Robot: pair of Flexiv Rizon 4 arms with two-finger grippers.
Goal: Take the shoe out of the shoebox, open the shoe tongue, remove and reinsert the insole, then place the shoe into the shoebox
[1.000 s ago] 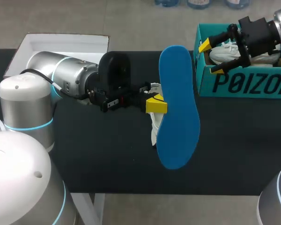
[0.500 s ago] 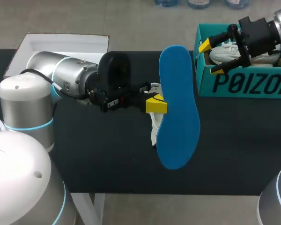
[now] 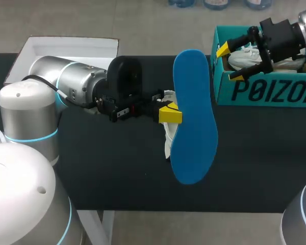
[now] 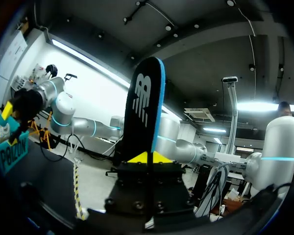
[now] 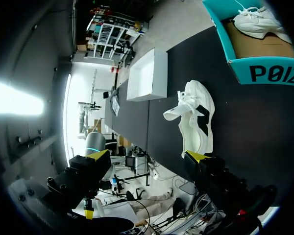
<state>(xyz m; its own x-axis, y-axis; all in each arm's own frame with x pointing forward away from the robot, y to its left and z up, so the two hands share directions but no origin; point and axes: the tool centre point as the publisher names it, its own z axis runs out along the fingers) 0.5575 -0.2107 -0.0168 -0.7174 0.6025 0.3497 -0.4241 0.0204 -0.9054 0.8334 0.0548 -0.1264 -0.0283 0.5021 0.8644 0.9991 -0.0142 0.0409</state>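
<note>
Blue insole [image 3: 194,117], clenched edge-on in our left gripper [image 3: 169,113], hangs over the white shoe [image 3: 168,140] at the centre of the black table [image 3: 117,168]. Our right gripper [image 3: 229,62] hovers spread and empty above the teal shoebox [image 3: 265,92] at two o'clock. Reinserting well, we judge, means lowering toe-first while the right holds the tongue [image 5: 178,111] open.
</note>
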